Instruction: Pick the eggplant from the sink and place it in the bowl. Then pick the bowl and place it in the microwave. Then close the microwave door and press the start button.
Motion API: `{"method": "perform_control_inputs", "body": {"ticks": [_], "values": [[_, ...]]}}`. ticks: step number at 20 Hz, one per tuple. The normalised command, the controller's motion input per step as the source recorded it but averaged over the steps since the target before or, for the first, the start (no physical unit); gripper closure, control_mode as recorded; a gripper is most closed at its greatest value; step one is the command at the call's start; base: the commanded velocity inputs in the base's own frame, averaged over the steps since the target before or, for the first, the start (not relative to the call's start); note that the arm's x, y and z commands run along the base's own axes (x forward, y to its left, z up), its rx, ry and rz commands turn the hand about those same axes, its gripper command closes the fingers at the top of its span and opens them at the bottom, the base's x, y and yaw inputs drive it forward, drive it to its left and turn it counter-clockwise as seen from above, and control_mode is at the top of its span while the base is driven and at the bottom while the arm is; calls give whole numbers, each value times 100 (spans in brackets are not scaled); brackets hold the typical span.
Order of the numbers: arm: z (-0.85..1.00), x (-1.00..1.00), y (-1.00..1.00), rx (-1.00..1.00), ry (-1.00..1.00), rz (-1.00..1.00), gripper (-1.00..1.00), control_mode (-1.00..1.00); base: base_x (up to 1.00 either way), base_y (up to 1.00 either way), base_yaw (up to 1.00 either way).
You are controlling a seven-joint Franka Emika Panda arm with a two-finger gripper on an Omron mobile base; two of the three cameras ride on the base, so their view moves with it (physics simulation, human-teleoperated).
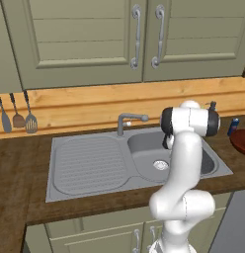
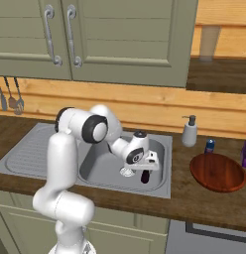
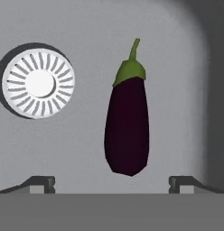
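Note:
The dark purple eggplant (image 3: 127, 131) lies on the floor of the grey sink (image 3: 77, 149), green stem pointing away from the hand, with the round drain (image 3: 38, 81) to its left. My gripper (image 3: 112, 184) hangs open just above it, one fingertip on each side of its blunt end and nothing between them. From the right base view, the gripper (image 2: 145, 169) reaches down into the basin over the eggplant (image 2: 145, 176). The reddish-brown bowl (image 2: 217, 172) sits empty on the counter right of the sink (image 2: 35, 149). The microwave and its door are out of view.
A bent faucet (image 1: 128, 121) stands behind the basin. A soap dispenser (image 2: 189, 131) and a small blue can (image 2: 210, 145) stand behind the bowl. Utensils (image 1: 18, 117) hang on the wall at left. Cabinet doors (image 1: 85, 39) hang above.

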Motion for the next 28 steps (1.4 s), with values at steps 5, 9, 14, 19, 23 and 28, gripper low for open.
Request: {"method": "perform_control_inputs", "body": {"ticks": [5,9,14,19,23,28], "values": [[-31,25,-7,0,0,0,-100,-100,0,0,0],[-31,15,-3,0,0,0,-100,-100,0,0,0],[-30,14,-7,0,0,0,-100,-100,0,0,0],[-30,4,-14,0,0,0,-100,-100,0,0,0],[-33,0,-3,0,0,0,100,-100,0,0,0],[-7,-2,0,0,0,0,100,-100,0,0,0]]}}
